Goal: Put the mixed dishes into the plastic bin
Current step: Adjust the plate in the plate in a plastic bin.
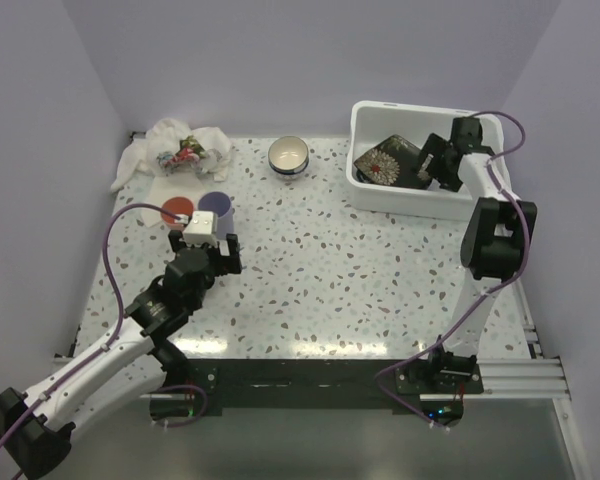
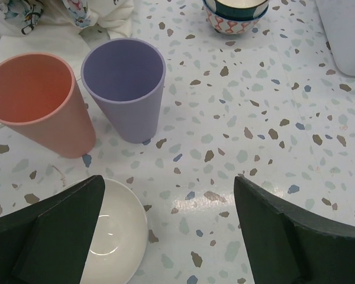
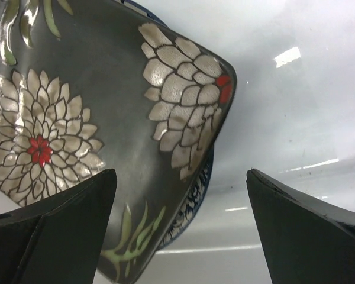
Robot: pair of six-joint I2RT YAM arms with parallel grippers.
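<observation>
The white plastic bin (image 1: 380,195) stands at the back right. Inside it lies a dark floral square plate (image 3: 77,106) on top of a blue-patterned plate (image 3: 195,201). My right gripper (image 3: 180,174) hangs open in the bin just above the plates' edge, gripping nothing. At the left, an orange cup (image 2: 38,100) and a purple cup (image 2: 125,83) stand upright side by side. My left gripper (image 2: 168,180) is open just in front of them, over the table. A small white bowl (image 2: 115,231) sits partly under its left finger. A patterned bowl (image 1: 288,155) stands at the back centre.
A white cloth (image 1: 180,150) with a red-green print lies crumpled at the back left, right behind the cups. The bin's corner (image 2: 349,35) shows at the upper right of the left wrist view. Pale lavender walls close the table in on three sides.
</observation>
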